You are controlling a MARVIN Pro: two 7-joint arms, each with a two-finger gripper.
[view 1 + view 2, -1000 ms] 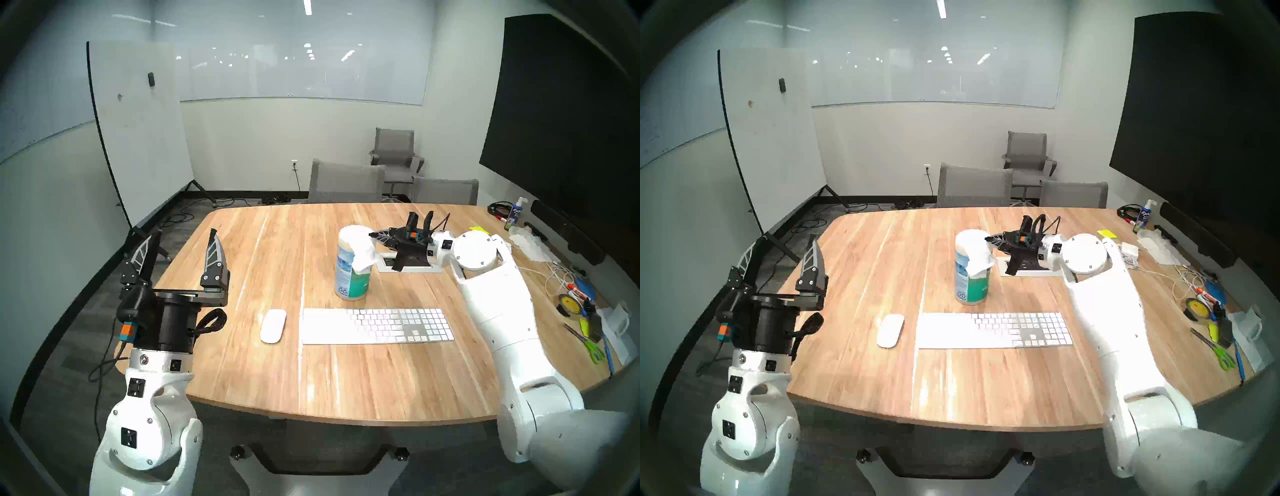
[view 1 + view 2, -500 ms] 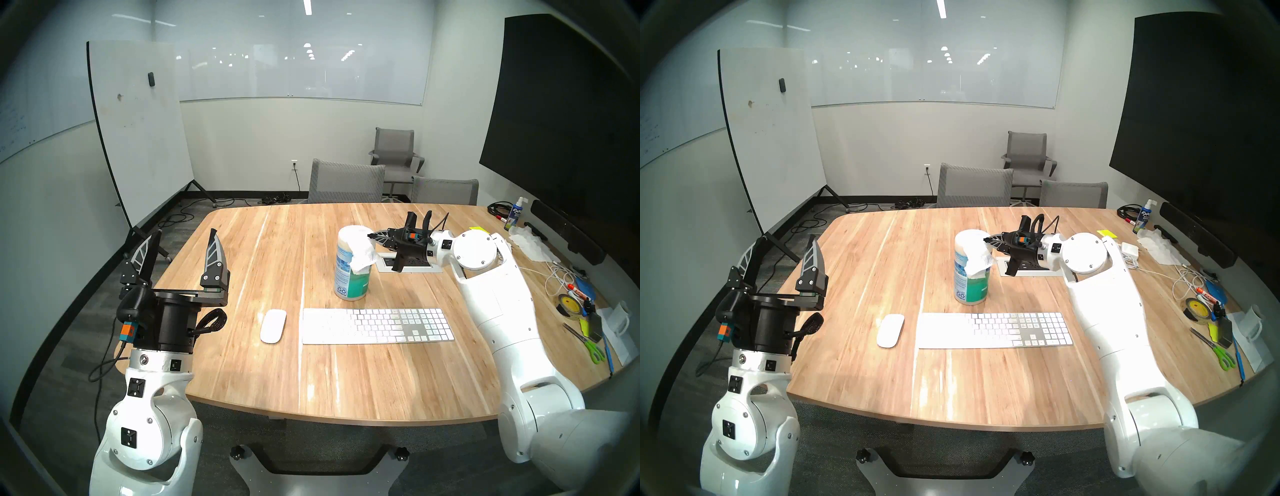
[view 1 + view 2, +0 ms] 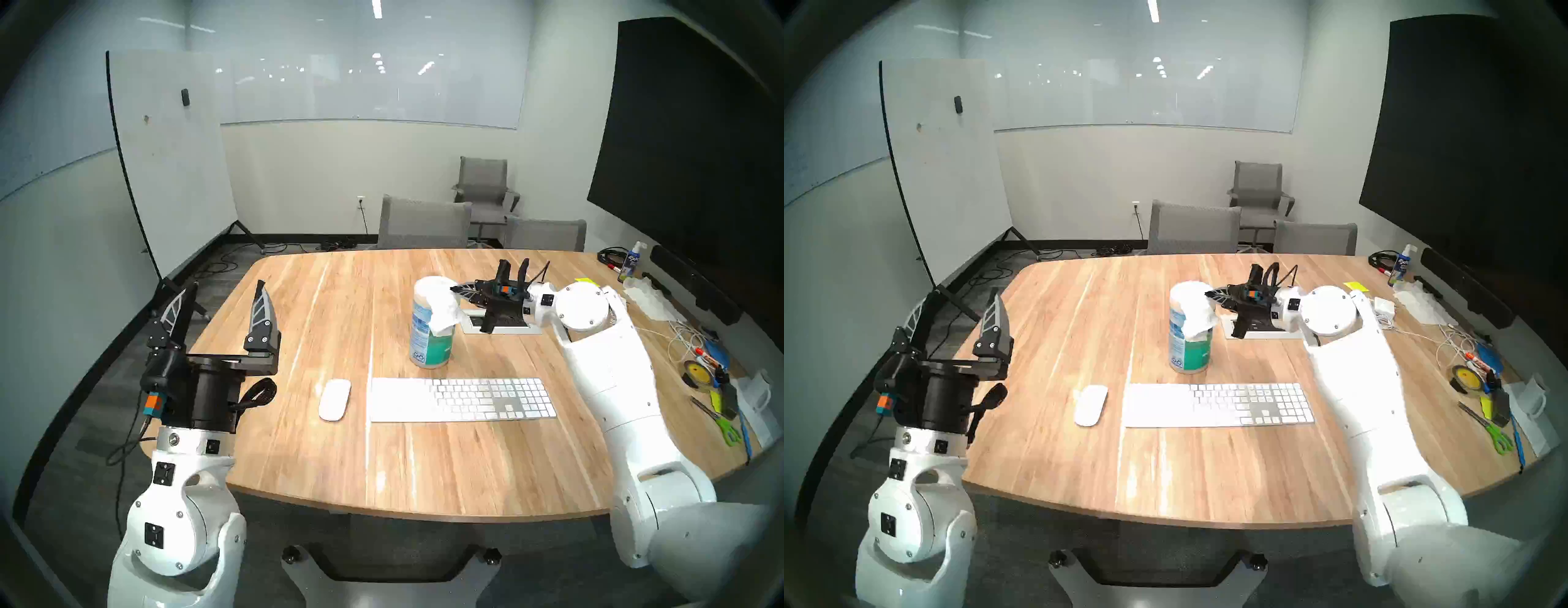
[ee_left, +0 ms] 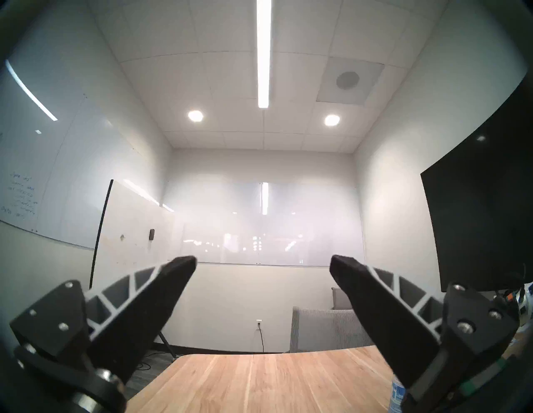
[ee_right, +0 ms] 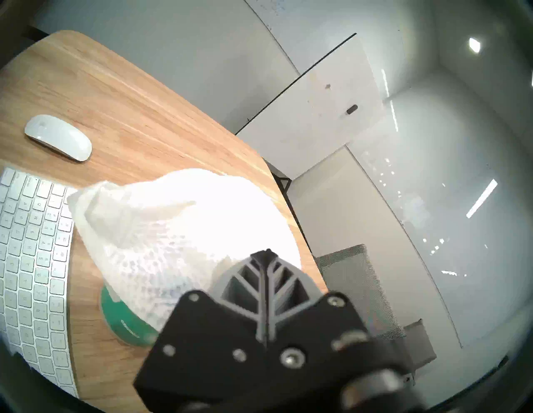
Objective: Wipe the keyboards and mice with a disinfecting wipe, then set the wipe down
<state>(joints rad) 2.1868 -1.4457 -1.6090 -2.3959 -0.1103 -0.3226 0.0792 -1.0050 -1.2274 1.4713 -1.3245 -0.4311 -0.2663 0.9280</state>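
The white keyboard (image 3: pixel 462 399) (image 3: pixel 1216 405) (image 5: pixel 28 245) lies flat near the table's front, with the white mouse (image 3: pixel 335 399) (image 3: pixel 1090 405) (image 5: pixel 57 137) just left of it. Behind them stands a blue-green canister (image 3: pixel 430 344) (image 3: pixel 1189 350) (image 5: pixel 124 323). The white wipe (image 3: pixel 445 312) (image 3: pixel 1199 316) (image 5: pixel 161 230) comes off its top and drapes down its right side. My right gripper (image 3: pixel 455 289) (image 3: pixel 1209 293) (image 5: pixel 268 252) is shut on the wipe's upper edge at the canister's top. My left gripper (image 3: pixel 227 293) (image 3: pixel 960 301) (image 4: pixel 264 262) is open and empty, pointing up at the table's left edge.
A power outlet box (image 3: pixel 500 325) is set into the table under my right wrist. A heap of tissue paper (image 3: pixel 649 299), cables, a tape roll (image 3: pixel 695 371) and scissors (image 3: pixel 727 431) crowd the right edge. Grey chairs (image 3: pixel 424 223) stand behind the table and a whiteboard (image 3: pixel 169 161) on the left.
My left arm has shifted very slightly to the left. My right gripper stays shut on the wipe at the canister's top, and the hanging wipe has barely shifted.
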